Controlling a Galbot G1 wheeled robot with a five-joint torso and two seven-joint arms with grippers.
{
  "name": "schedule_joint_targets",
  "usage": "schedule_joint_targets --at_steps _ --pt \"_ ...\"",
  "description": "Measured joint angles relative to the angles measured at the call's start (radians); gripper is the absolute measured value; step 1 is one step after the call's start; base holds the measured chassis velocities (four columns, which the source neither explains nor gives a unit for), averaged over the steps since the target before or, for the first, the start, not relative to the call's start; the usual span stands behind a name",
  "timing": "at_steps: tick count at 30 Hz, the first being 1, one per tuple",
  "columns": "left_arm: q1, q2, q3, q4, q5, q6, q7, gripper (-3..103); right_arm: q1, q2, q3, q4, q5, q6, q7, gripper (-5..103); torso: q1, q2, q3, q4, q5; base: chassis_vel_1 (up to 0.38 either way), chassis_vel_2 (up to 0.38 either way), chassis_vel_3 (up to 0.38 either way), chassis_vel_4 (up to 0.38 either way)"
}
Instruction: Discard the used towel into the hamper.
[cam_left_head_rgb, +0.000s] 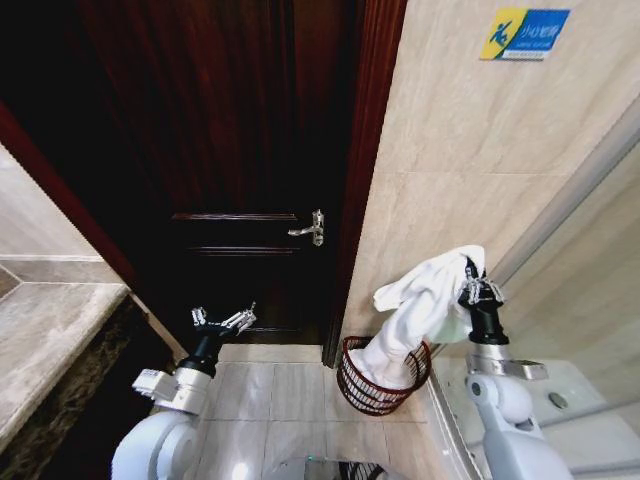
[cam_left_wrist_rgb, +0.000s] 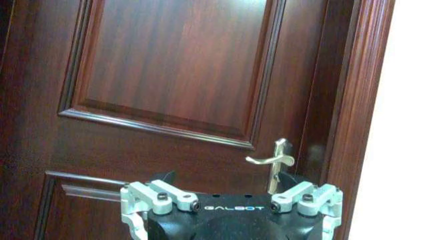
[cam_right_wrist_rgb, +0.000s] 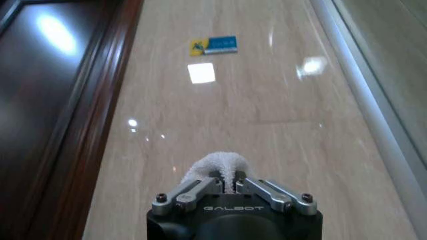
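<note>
Hamper (cam_left_head_rgb: 380, 385): one round, reddish-brown open-weave wire basket on the pale tiled floor (cam_left_head_rgb: 270, 390), against the beige stone wall (cam_left_head_rgb: 450, 180) just beside the door frame, at about 5 o'clock in the head view. Inside it: the lower end of one white terry towel (cam_left_head_rgb: 425, 300), soft and bunched. The towel rises from the hamper toward 1 o'clock to the right gripper (cam_left_head_rgb: 480, 290), whose fingers are pinched tight on its upper fold. The left gripper (cam_left_head_rgb: 224, 320), at 7 o'clock, hangs before the dark panelled wooden door (cam_left_head_rgb: 230, 150), jaws spread wide, holding nothing. One metal lever handle (cam_left_head_rgb: 310, 230) on the door.
</note>
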Motion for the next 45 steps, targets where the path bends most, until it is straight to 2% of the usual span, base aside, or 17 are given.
schedule_joint_targets --at_steps 18,36,40,45 --pt "0.000 0.000 0.000 0.000 0.000 0.000 0.000 100 -0.029 0.030 0.002 -0.087 -0.005 0.037 -0.008 5 0.000 0.000 0.000 0.0000 0.0000 0.000 0.000 0.000 0.000" --pt "0.000 0.000 0.000 0.000 0.000 0.000 0.000 100 -0.022 0.039 -0.002 -0.176 -0.032 0.041 -0.012 5 0.000 0.000 0.000 0.0000 0.0000 0.000 0.000 0.000 0.000" --pt "0.000 0.000 0.000 0.000 0.000 0.000 0.000 100 -0.013 0.071 0.004 -0.192 -0.036 0.036 -0.012 5 0.000 0.000 0.000 0.0001 0.0000 0.000 0.000 0.000 0.000" --pt "0.000 0.000 0.000 0.000 0.000 0.000 0.000 100 -0.021 0.067 -0.007 -0.221 -0.038 0.037 -0.028 5 0.000 0.000 0.000 0.0001 0.0001 0.000 0.000 0.000 0.000"
